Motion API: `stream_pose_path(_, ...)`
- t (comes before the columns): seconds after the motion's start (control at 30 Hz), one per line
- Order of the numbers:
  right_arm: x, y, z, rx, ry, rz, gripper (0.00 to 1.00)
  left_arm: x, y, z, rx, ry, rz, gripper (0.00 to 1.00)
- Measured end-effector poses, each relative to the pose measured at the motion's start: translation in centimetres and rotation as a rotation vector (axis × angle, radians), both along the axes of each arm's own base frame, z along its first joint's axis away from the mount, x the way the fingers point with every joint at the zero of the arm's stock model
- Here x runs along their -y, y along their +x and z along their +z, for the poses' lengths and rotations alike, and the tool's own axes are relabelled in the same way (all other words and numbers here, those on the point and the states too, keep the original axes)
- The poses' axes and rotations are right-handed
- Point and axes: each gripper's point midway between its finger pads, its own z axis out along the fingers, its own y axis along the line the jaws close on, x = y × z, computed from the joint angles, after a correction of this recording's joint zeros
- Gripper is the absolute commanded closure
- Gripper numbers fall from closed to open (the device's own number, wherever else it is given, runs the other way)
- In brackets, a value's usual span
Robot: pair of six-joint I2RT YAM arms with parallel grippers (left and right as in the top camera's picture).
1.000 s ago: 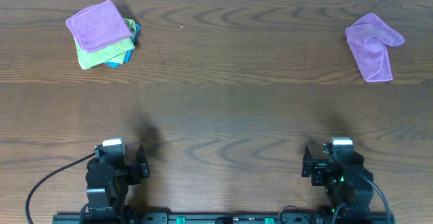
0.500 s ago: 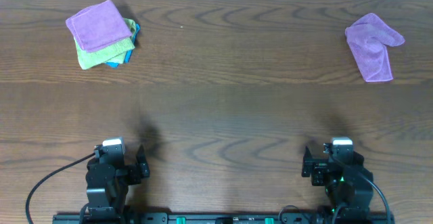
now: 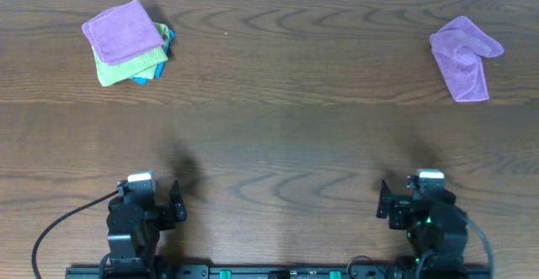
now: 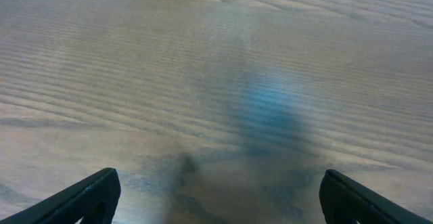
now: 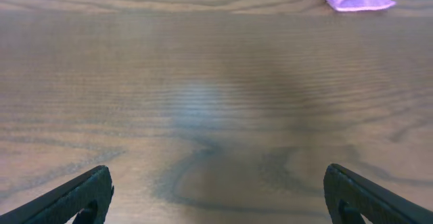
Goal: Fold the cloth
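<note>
At the far right of the table (image 3: 278,127), close to its back edge, the cloth (image 3: 461,53) lies loose and rumpled, a soft lilac terry piece with one flap lapped over itself. Near the back edge on the far left sits a small stack: a lilac square (image 3: 125,31) on a lime-green cloth (image 3: 126,70), with a blue cloth (image 3: 162,60) peeking out beside them. Broad, dark wood grain stretches bare between stack and cloth and down to the near edge. At that edge the left arm (image 3: 139,216) and right arm (image 3: 425,216) sit well apart, each with its jaws spread wide and holding nothing, black fingertips (image 4: 88,197) above smooth wood.
</note>
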Motion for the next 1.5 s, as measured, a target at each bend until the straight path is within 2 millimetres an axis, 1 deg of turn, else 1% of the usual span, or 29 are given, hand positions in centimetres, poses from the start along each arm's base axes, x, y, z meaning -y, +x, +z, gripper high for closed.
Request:
stream_pose_path(0.07, 0.3, 0.2, 1.6, -0.009, 0.007, -0.022, 0.01, 0.0, 0.0, 0.0, 0.0, 0.0, 0.0, 0.05)
stream_pose_path(0.17, 1.1, 1.1, 5.1, -0.021, 0.001, -0.059, 0.01, 0.0, 0.0, 0.0, 0.0, 0.0, 0.0, 0.05)
stream_pose_path(0.23, 1.9, 2.1, 7.4, -0.036, -0.008, -0.097, 0.01, 0.0, 0.0, 0.0, 0.0, 0.0, 0.0, 0.05)
stream_pose_path(0.33, 3.1, 4.0, 10.0, -0.063, -0.021, -0.143, 0.01, 0.0, 0.0, 0.0, 0.0, 0.0, 0.0, 0.05)
stream_pose_path(0.47, 4.5, 6.6, 12.1, -0.103, -0.032, -0.19, 0.01, 0.0, 0.0, 0.0, 0.0, 0.0, 0.0, 0.05)
stream_pose_path(0.6, 6.0, 9.8, 13.1, -0.154, -0.047, -0.233, 0.01, 0.0, 0.0, 0.0, 0.0, 0.0, 0.0, 0.05)
stream_pose_path(0.7, 7.6, 12.4, 13.5, -0.189, -0.047, -0.281, 0.01, 0.0, 0.0, 0.0, 0.0, 0.0, 0.0, 0.05)
stream_pose_path(0.77, 9.0, 14.2, 13.6, -0.21, -0.045, -0.316, 0.01, 0.0, 0.0, 0.0, 0.0, 0.0, 0.0, 0.05)
stream_pose_path(0.83, 10.4, 16.0, 13.3, -0.237, -0.037, -0.35, 0.01, 0.0, 0.0, 0.0, 0.0, 0.0, 0.0, 0.05)
stream_pose_path(0.93, 12.6, 18.3, 12.2, -0.273, -0.016, -0.406, 0.01, 0.0, 0.0, 0.0, 0.001, 0.0, 0.0, 0.05)
stream_pose_path(1.0, 14.0, 19.3, 11.1, -0.299, -0.001, -0.442, 0.01, 0.0, 0.0, 0.0, 0.0, 0.0, -0.001, 0.05)
stream_pose_path(1.17, 16.5, 20.6, 7.8, -0.348, 0.029, -0.498, 0.01, 0.0, 0.0, 0.0, 0.0, 0.0, 0.0, 0.05)
stream_pose_path(1.27, 17.6, 21.4, 6.1, -0.355, 0.05, -0.51, 0.01, 0.0, 0.0, 0.0, 0.0, 0.0, -0.001, 0.05)
stream_pose_path(1.37, 18.4, 22.2, 4.7, -0.35, 0.067, -0.515, 0.01, 0.0, 0.0, 0.0, 0.0, 0.0, 0.0, 0.05)
stream_pose_path(1.5, 18.4, 22.6, 2.7, -0.385, 0.081, -0.51, 0.01, 0.0, 0.0, 0.0, 0.0, 0.002, -0.001, 0.05)
